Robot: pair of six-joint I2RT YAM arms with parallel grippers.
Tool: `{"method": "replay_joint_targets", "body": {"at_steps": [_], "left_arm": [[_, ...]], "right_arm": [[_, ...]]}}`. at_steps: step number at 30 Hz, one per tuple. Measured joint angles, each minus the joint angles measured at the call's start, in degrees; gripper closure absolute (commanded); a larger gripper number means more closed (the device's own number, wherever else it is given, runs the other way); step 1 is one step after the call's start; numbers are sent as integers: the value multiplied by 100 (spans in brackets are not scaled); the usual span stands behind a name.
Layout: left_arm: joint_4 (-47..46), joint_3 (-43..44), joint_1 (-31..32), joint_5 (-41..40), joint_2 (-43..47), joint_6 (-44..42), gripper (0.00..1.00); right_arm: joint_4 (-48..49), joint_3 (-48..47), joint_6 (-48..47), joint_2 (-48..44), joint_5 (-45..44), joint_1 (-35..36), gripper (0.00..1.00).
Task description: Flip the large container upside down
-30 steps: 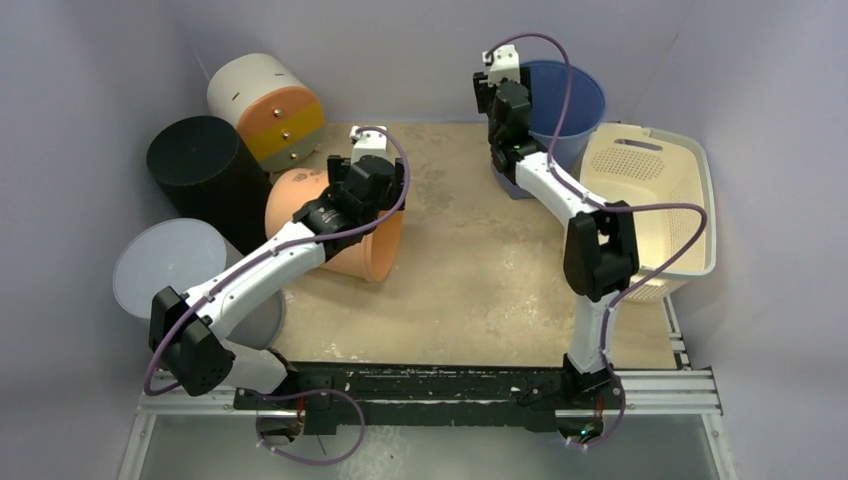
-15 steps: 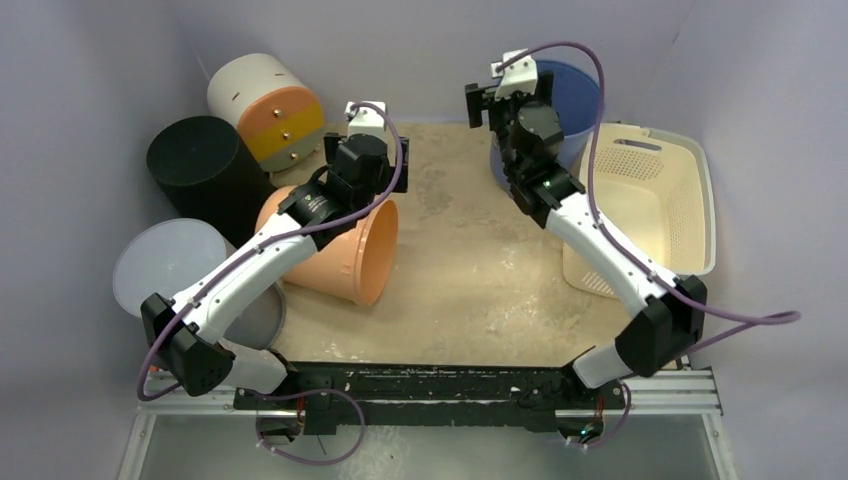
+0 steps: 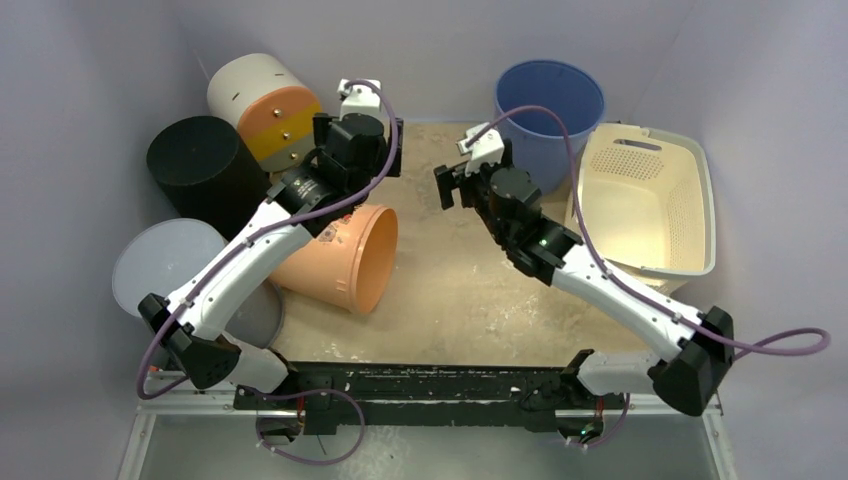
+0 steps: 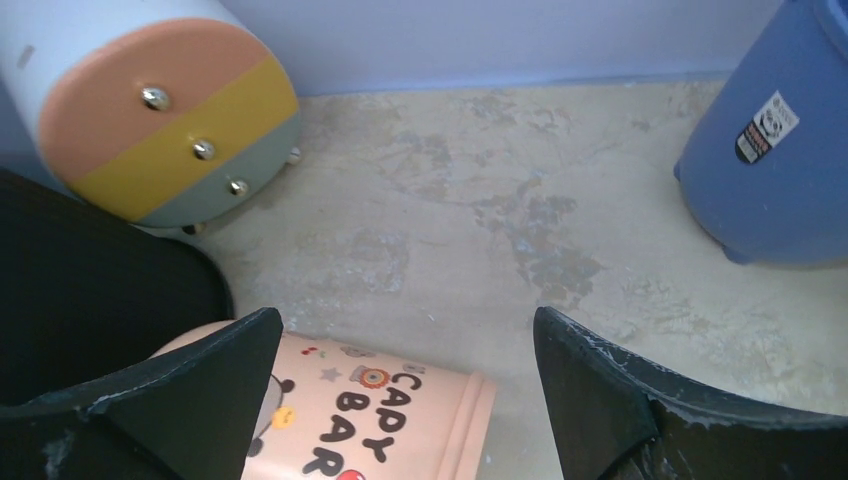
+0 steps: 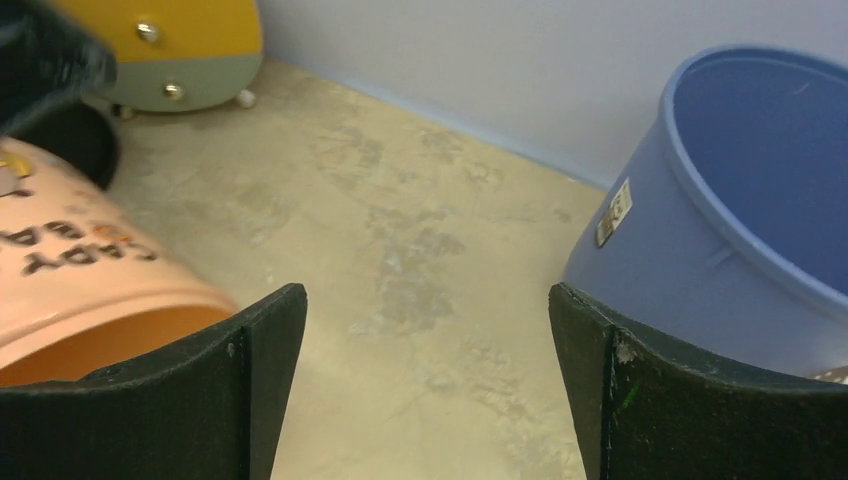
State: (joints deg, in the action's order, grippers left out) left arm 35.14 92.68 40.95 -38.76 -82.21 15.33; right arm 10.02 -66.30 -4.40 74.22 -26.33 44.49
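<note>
Since the earlier frame, the left gripper (image 4: 405, 330) has been drawn back off the peach bucket (image 3: 340, 260) toward the rear wall, and the right gripper (image 5: 427, 300) has been swung away from the blue bucket (image 3: 548, 110) to the middle of the tabletop (image 3: 470, 300). The peach bucket, taken to be the large container, is left lying on its side, its mouth turned toward the near right and its base close to the black cylinder (image 3: 200, 165). Both pairs of fingers (image 4: 200, 400) are spread wide, and nothing is held by either.

The inversion is judged to be half done: the bucket has been tipped over but not yet stood on its rim. A fresh grasp appears to be called for next, most likely on the raised rim or near the base. The base end would then have to be lifted and carried over until the mouth is set flat on the tabletop. Rolling should be guarded against.
</note>
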Motion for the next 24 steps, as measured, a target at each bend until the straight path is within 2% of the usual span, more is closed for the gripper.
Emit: {"method": "replay_joint_targets", "body": {"at_steps": [4, 7, 12, 17, 24], "left_arm": [[229, 479, 0, -350, 9, -92, 7], [245, 568, 0, -555, 173, -149, 7], [181, 518, 0, -675, 846, -229, 7], [61, 492, 0, -723, 1639, -251, 7], [57, 358, 0, -844, 1869, -251, 7]], "right_arm": [[-79, 476, 487, -697, 415, 103, 11], [42, 623, 817, -872, 754, 192, 12], [533, 940, 1419, -492, 1561, 525, 13], [1078, 1349, 2070, 175, 2275, 1239, 14], [1755, 1650, 2776, 382, 2796, 1893, 14]]}}
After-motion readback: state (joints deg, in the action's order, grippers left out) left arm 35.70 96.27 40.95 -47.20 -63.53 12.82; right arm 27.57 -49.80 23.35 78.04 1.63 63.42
